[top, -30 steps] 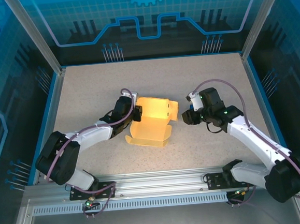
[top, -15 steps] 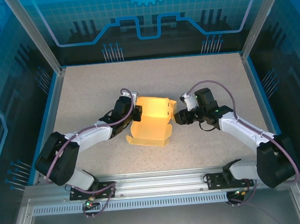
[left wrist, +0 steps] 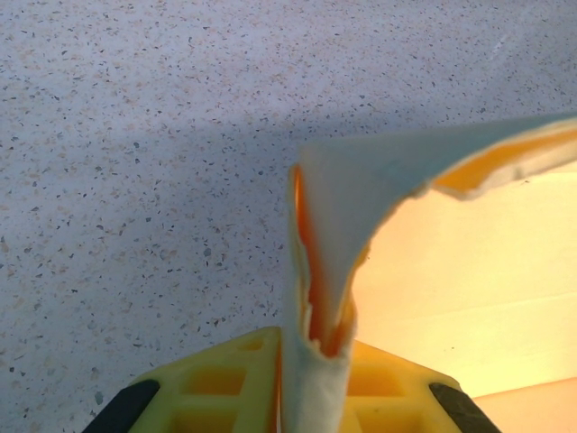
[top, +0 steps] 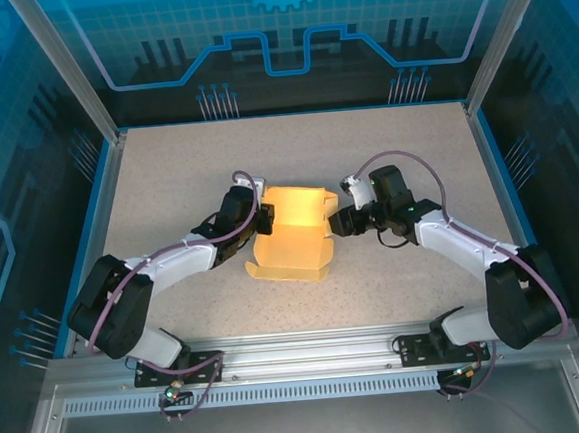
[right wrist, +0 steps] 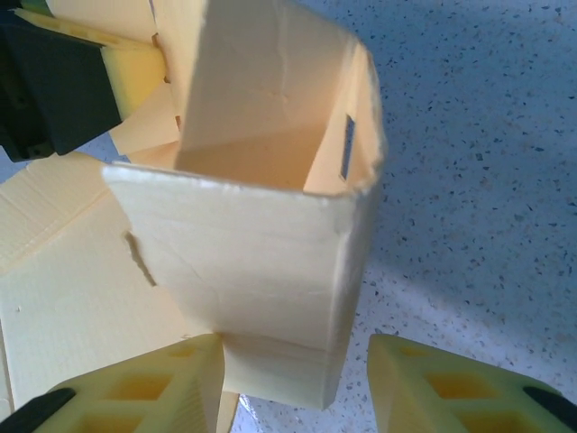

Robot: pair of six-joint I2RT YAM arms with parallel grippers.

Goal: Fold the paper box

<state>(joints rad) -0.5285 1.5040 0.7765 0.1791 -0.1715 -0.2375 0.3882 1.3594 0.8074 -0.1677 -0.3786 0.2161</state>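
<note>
The paper box [top: 291,231] is pale yellow card, partly folded, with its walls up and a flat flap lying toward the near side. My left gripper [top: 263,219] is shut on the box's left wall. In the left wrist view that pinched wall [left wrist: 338,225] rises out between the yellow fingers of the left gripper [left wrist: 315,347]. My right gripper [top: 336,223] is open at the box's right end. In the right wrist view the box's right end [right wrist: 261,244] sits between the fingers of the right gripper [right wrist: 297,361]. One finger [right wrist: 153,383] touches the card; the other stands apart.
The speckled table [top: 405,157] has a blue border and glass walls on three sides. An aluminium rail [top: 311,360] runs along the near edge by the arm bases. The left gripper's black body [right wrist: 54,90] shows beyond the box in the right wrist view.
My right gripper has moved left up to the box's right end, and the right side flap that stuck out now stands against the box. The left arm has stayed put.
</note>
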